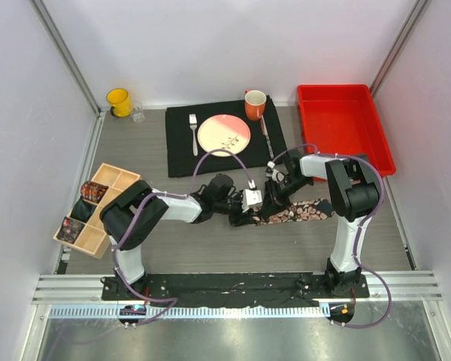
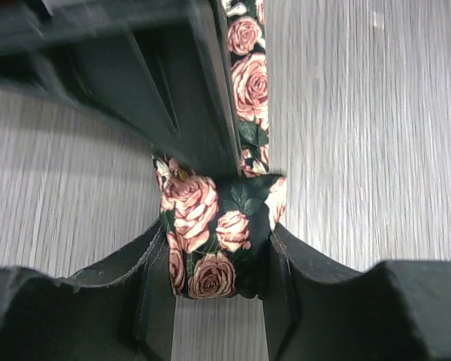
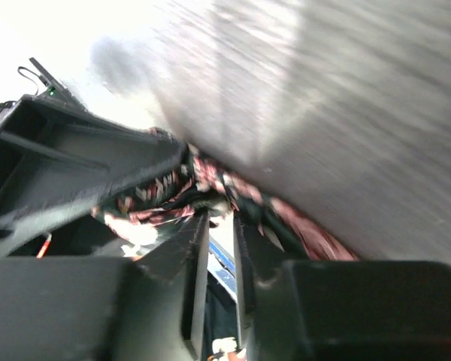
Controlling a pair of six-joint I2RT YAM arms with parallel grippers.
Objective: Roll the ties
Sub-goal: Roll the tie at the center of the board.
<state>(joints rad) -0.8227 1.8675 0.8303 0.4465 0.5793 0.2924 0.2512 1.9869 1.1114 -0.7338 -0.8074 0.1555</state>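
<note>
Black rose-print tie coil [image 2: 214,233] sat clenched in the left gripper [image 2: 214,259]; whether the right gripper [image 3: 216,218] grasped anything was unclear. Any slack could let the roll unwind.

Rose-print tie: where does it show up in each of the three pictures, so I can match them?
Top external: the rose-print tie lies just right of centre on the table.
Left wrist: at the centre, a coil with its strip running to the top edge.
Right wrist: across the middle, blurred.
Shared landmark: the grey wood-grain table under the tie in all three views.
</note>
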